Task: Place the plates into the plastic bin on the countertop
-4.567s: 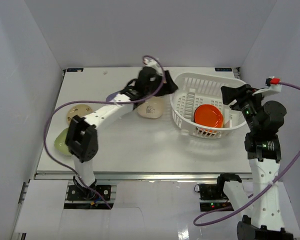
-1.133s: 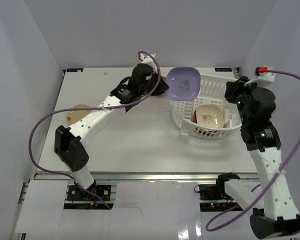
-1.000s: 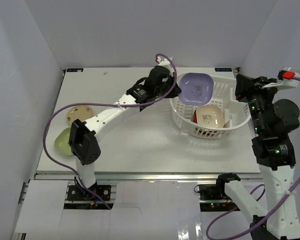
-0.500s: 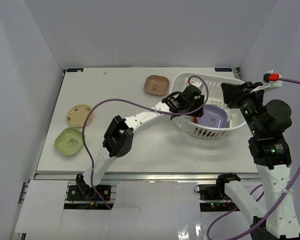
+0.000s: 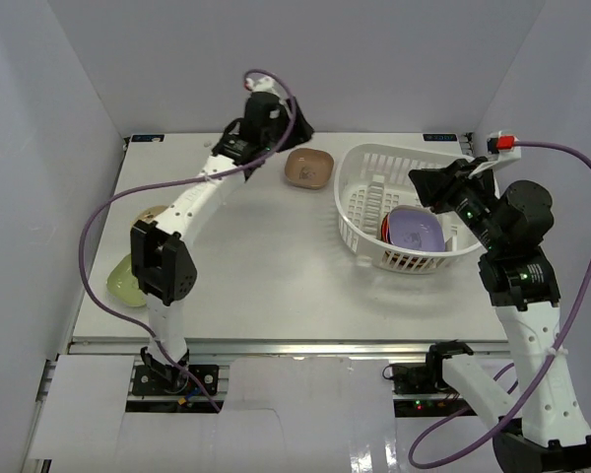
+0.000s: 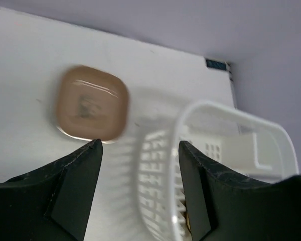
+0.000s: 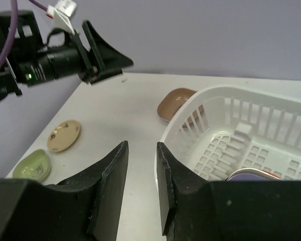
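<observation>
The white plastic bin (image 5: 360, 212) stands at the right of the countertop (image 5: 276, 276). A lavender plate (image 5: 417, 228) lies in it on top of others; a red-orange rim (image 5: 385, 230) shows beneath. A brown plate (image 5: 308, 168) lies just left of the bin, also in the left wrist view (image 6: 92, 103). My left gripper (image 5: 297, 126) is open and empty, raised near the back edge beside the brown plate. My right gripper (image 5: 422, 185) hovers over the bin's right side, jaws slightly apart and empty. A gold plate (image 7: 63, 135) and a green plate (image 7: 32, 164) lie at far left.
The left arm (image 5: 192, 202) arches over the left half of the countertop and partly hides the gold plate (image 5: 150, 214) and the green plate (image 5: 121, 283). Grey walls close in the back and both sides. The bin's rim (image 6: 210, 108) is just right of my left fingers.
My left gripper carried the lavender plate into the bin, let it go on the cream plate, and has drawn back up and left above the brown plate. The right gripper has shifted slightly.
</observation>
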Controlling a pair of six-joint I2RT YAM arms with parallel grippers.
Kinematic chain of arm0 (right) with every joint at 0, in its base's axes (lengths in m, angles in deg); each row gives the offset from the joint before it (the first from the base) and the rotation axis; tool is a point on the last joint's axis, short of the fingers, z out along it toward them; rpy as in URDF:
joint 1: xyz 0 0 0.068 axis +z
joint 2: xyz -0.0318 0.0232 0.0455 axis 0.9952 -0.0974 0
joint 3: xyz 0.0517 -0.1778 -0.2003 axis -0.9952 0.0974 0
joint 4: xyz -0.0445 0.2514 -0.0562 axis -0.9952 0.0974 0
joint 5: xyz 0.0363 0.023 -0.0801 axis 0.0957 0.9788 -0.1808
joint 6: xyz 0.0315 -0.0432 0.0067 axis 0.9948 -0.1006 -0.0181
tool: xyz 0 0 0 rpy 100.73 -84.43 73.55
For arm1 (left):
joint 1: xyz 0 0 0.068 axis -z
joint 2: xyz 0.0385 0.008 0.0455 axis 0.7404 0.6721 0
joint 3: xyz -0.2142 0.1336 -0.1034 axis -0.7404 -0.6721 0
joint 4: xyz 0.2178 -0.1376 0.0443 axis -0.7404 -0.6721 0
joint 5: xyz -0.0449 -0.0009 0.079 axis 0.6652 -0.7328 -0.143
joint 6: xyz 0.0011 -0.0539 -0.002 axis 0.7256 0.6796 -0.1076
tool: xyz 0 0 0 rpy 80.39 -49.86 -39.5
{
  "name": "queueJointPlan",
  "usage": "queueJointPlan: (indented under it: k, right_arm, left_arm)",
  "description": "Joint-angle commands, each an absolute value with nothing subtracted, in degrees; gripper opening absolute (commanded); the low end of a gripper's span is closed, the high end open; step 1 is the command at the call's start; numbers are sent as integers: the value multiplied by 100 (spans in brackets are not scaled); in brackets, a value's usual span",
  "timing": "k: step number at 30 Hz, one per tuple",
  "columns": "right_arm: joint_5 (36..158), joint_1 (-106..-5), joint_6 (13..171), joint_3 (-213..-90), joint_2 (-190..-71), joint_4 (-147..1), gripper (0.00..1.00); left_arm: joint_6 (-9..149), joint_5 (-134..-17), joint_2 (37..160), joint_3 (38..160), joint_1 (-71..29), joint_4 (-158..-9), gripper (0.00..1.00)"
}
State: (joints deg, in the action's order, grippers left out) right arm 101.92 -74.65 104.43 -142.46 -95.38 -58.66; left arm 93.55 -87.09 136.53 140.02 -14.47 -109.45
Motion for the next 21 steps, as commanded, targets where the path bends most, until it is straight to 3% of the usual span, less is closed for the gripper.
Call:
queueJointPlan:
  k: [1,8,17,20,21]
  right_arm:
    - [10863,-7448,10466,-14155,-9743,-6201,36]
    - [10872,-7159,10299,-14190,-10122,-6281,37]
    - [9783,-5665,9824,-14147,-10701,-6245,39]
    - [9617,-5121,9798,-14120,-10904,-6342,39]
    - [9537,-5015,9763,-14120,-10991,-6360,39]
  left_arm:
    - [9518,-8578,13713,13596,-2165,-10880,72]
    - [9298,-8851,14802,14060,-2430,-11082,71]
    - [9210,-8472,15999,14738,-2457,-10942,73]
    - [9254,-8560,16298,14808,-2483,-10950,69]
    - [9298,-8569,16403,14817,-2492,-10950,62]
